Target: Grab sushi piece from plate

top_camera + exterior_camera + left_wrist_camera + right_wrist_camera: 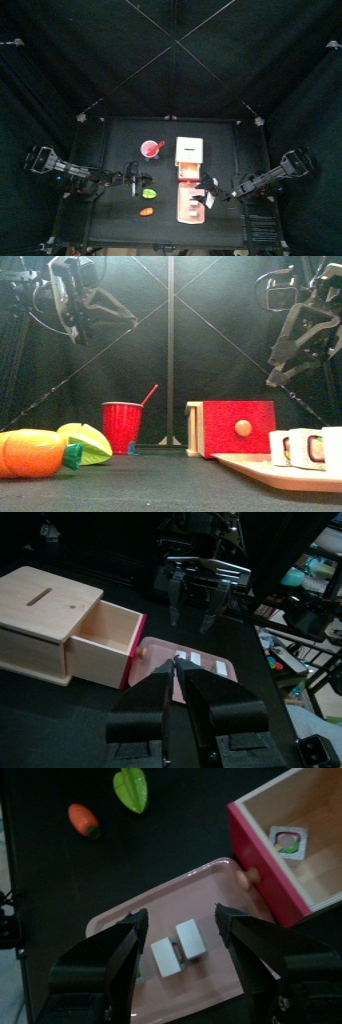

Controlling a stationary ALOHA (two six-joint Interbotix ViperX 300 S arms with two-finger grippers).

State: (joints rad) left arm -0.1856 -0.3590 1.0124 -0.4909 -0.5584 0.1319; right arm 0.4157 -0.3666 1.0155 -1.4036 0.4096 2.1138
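Hovering above the long pale beige-pink rectangular plate (134,918), the right gripper (181,928) has its two black jaws spread wide, holding and touching nothing. Between them, two small white sushi pieces (178,946) lie side by side on the plate. Just beside the plate stands a pale wooden box with a red-fronted drawer (287,848) pulled open, a sushi piece (287,839) inside it. The left gripper (179,662) hangs clear of everything, its jaws drawn nearly together and empty. An orange toy carrot (83,819) and green leaf-shaped piece (131,788) lie well apart from the plate.
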